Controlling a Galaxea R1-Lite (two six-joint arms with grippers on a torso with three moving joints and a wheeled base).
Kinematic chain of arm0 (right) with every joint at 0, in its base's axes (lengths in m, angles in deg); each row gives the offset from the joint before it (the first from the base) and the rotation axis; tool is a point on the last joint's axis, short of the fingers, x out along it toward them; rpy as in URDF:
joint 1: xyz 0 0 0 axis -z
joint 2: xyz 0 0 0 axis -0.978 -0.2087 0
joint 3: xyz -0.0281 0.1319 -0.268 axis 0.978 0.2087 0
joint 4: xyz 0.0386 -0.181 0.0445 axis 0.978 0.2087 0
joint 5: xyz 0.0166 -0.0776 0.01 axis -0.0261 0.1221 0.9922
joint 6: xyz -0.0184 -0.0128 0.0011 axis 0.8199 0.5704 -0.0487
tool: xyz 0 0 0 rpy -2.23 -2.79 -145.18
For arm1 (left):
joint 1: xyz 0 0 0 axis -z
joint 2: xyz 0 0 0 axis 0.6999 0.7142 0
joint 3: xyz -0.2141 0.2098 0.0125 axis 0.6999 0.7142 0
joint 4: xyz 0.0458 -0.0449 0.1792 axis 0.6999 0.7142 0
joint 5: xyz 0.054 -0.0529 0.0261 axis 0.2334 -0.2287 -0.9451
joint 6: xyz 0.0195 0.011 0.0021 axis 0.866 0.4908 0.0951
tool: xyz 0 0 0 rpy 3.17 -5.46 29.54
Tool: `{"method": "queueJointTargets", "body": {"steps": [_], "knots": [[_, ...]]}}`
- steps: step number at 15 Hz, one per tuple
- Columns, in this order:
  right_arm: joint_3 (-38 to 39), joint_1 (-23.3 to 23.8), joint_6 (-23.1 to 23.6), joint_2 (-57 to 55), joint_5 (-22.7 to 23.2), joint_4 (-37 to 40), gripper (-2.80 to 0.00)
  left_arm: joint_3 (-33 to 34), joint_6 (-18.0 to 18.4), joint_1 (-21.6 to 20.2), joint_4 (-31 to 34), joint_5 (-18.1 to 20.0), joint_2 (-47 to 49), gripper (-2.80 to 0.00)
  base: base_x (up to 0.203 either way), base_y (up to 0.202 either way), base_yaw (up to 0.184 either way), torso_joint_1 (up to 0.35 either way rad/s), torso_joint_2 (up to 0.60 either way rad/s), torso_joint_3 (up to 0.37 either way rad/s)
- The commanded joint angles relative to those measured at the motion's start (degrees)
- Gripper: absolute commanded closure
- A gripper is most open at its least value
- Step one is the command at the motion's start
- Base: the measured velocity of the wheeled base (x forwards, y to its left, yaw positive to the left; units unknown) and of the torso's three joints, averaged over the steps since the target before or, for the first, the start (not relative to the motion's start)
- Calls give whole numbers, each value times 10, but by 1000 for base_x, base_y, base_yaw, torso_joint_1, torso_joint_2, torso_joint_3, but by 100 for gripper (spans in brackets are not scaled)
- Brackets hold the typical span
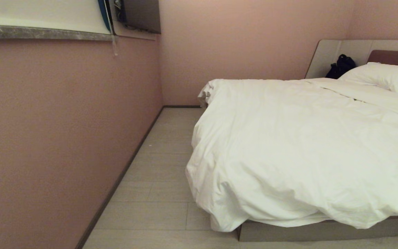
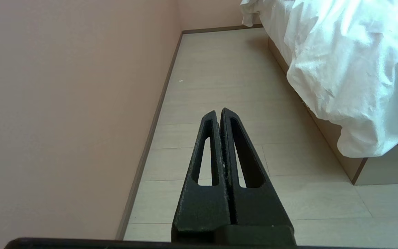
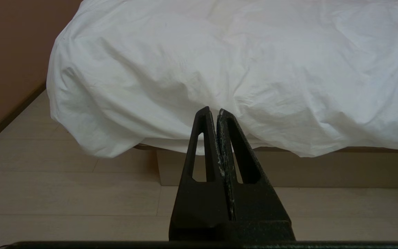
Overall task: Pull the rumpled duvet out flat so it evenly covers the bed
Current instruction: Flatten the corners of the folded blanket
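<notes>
The duvet [image 1: 302, 145] lies over the bed [image 1: 323, 231] and fills the right half of the head view. It already covers most of the mattress, but it is not flat. At the lower centre of that frame one corner hangs in a thick bunch over the foot corner of the bed, almost down to the floor [image 1: 157, 180]. At the upper right, near the pillow [image 1: 382, 76], there is a long fold across the cover. In my judgement the task is at its beginning: no hand touches the duvet, and the pulling and smoothing is all left to do.

The left hand [image 2: 218, 112] has its two fingers pressed together and holds nothing. It points along the strip of floor between the pink wall [image 2: 64, 103] and the bed, with the duvet at the upper right of its frame. The right hand [image 3: 212, 110] is also closed tight and empty. It points at the hanging edge of the duvet in the centre of its frame, apart from the cloth.

Only the head view shows the pillow, the headboard [image 1: 358, 48] and a dark object [image 1: 340, 65] leaning on it. Neither hand appears there. The right wrist view shows the bed base under the hanging edge more clearly.
</notes>
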Motion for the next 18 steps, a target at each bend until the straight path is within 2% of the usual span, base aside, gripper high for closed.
{"method": "queueJointTargets", "body": {"steps": [1,18], "knots": [[0,0,1,0,0,0,0,0,0,0,0,0,0,0,0,0,0,0,0,0],[0,0,-3,-1,-1,0,0,0,4,0,1,0,0,0,0,0,0,0,0,0]]}}
